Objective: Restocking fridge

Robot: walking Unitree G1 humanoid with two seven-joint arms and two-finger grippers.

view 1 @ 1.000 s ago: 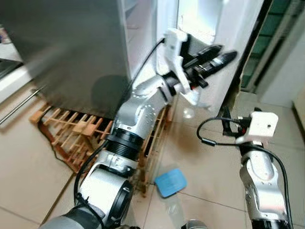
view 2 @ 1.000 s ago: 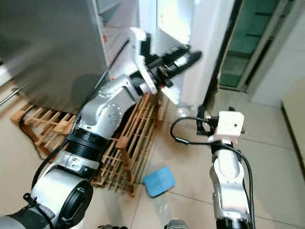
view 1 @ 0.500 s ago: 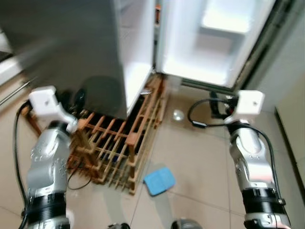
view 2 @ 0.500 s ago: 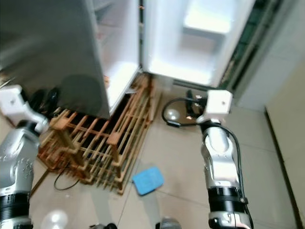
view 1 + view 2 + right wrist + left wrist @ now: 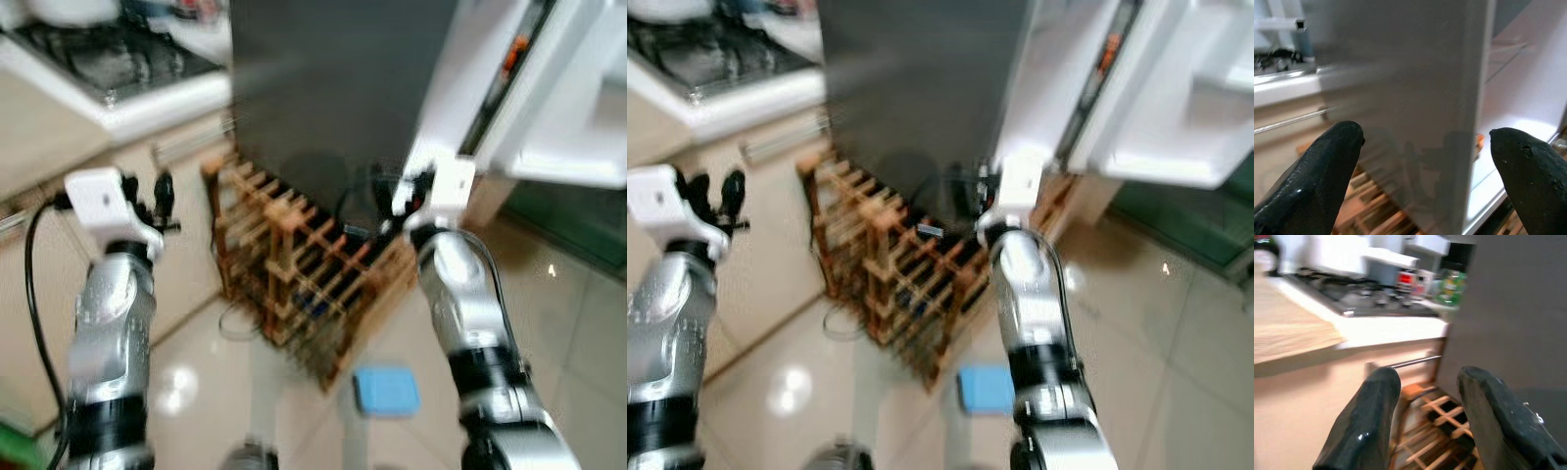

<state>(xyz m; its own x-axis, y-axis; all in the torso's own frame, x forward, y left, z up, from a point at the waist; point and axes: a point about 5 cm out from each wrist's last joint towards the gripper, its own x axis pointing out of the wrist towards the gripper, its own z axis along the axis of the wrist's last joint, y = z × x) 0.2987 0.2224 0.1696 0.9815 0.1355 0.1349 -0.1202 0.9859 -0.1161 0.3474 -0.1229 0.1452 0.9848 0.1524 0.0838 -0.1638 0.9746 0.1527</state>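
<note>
Wooden rack [image 5: 304, 284] flanks the fridge [image 5: 333, 88]; left hand [image 5: 1425, 396] and right hand [image 5: 1425, 161] spread wide, empty.

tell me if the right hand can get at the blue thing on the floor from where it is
Probably not as it stands. The right hand is open, raised and pointing at the grey fridge side, while the blue pad lies on the tiles below beside the wooden rack. Nothing blocks it; the arm would need lowering.

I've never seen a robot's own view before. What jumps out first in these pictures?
A tall dark fridge fills the middle, its white door swung open on the right. A wooden rack stands on the floor against its foot, with a small blue pad lying on the tiles just in front. The left end effector and right end effector are both raised, open and empty, the left one near the stove counter.
</note>
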